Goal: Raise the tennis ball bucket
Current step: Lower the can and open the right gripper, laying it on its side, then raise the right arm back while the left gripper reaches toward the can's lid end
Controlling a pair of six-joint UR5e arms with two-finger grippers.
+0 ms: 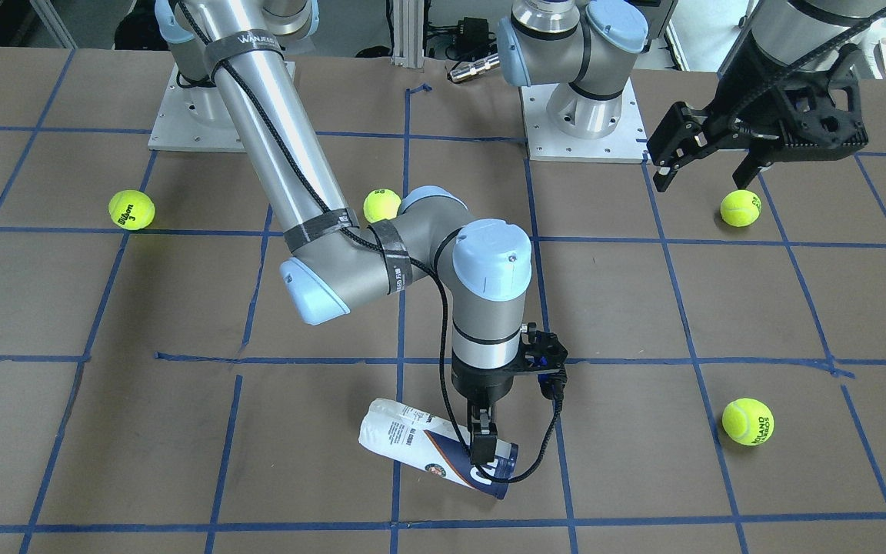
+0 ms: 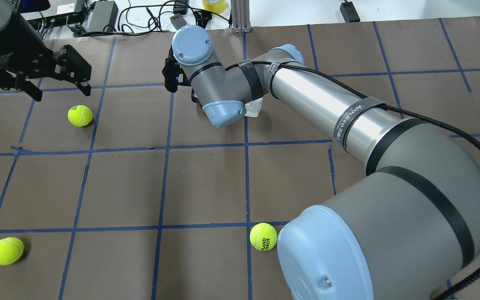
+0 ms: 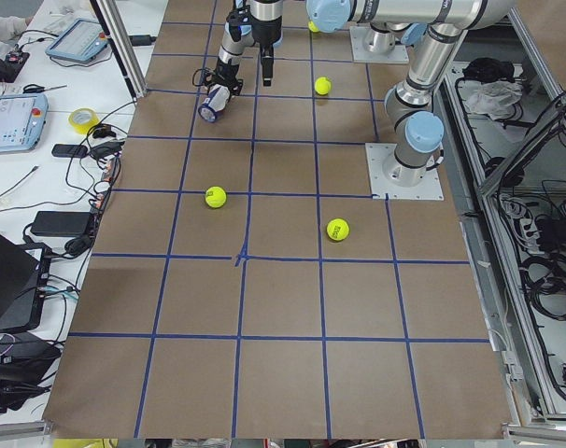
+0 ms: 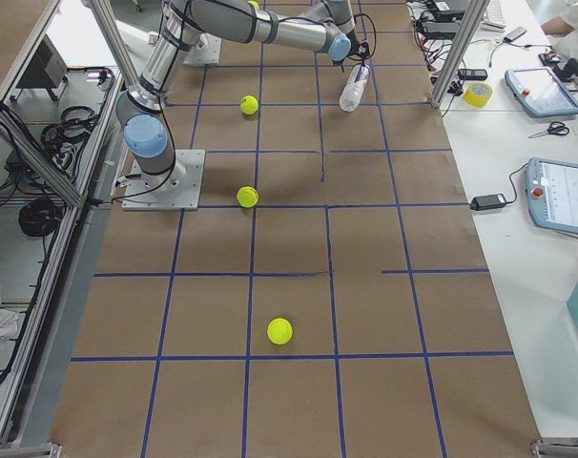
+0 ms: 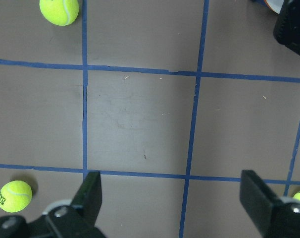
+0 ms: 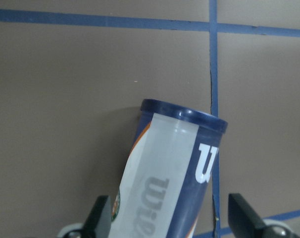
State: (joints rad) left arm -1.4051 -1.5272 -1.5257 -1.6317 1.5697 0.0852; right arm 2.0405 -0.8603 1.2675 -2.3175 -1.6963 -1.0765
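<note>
The tennis ball bucket (image 1: pixel 420 446) is a clear can with a white and navy label and a dark blue rim. It lies on its side near the table's operator edge. My right gripper (image 1: pixel 483 446) comes down at a slant on its rim end. In the right wrist view the fingers (image 6: pixel 103 218) stand on either side of the bucket (image 6: pixel 170 173), open. It is still on the table. Its white end shows under the arm in the overhead view (image 2: pixel 254 109). My left gripper (image 1: pixel 701 165) hangs open and empty, far off, above a tennis ball (image 1: pixel 741 208).
Several yellow-green tennis balls lie scattered on the brown taped table: one (image 1: pixel 131 209) at the view's left, one (image 1: pixel 381 205) behind my right elbow, one (image 1: pixel 747 421) to the right of the bucket. Cables and tape lie past the table's edge (image 2: pixel 98 16).
</note>
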